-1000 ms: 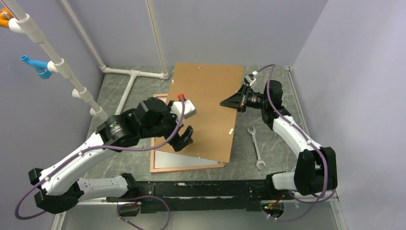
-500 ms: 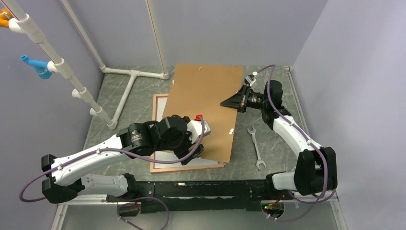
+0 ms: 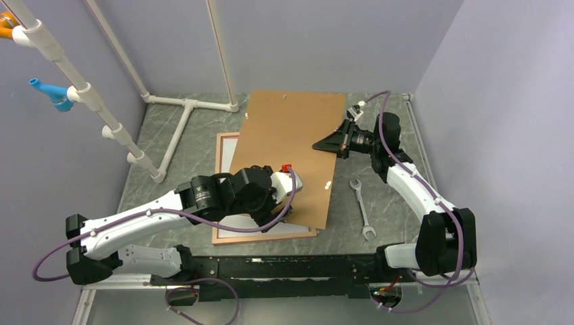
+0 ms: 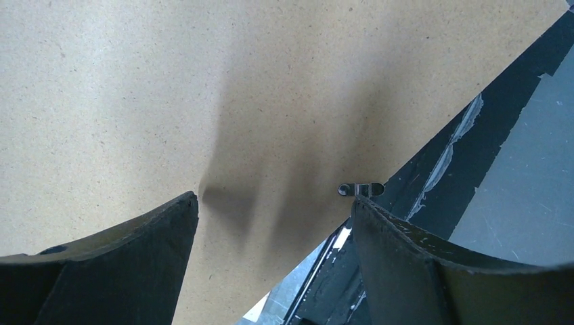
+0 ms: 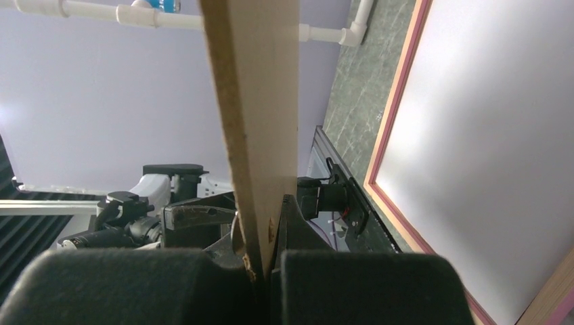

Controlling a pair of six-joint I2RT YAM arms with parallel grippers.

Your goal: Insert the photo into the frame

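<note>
The frame point(image 3: 260, 237), with pinkish wood edges, lies flat on the table. A white sheet point(image 3: 227, 154) fills it, also seen in the right wrist view point(image 5: 487, 135); no landscape print shows, so I cannot tell if this is the photo's back. The brown backing board point(image 3: 291, 135) slants over the frame. My right gripper point(image 3: 340, 144) is shut on the board's right edge point(image 5: 254, 101) and holds that side up. My left gripper point(image 3: 281, 215) is open, its fingers point(image 4: 156, 237) just above the board's near end point(image 4: 135, 101), beside a small metal clip point(image 4: 361, 189).
A wrench point(image 3: 362, 208) lies on the table right of the board. White PVC pipes point(image 3: 189, 105) run along the back left, with a blue fitting point(image 3: 51, 93) on the slanted pipe. The black base rail point(image 3: 284, 267) runs along the near edge.
My left arm has moved down a little over the board's near end. The right gripper and the board have stayed almost still.
</note>
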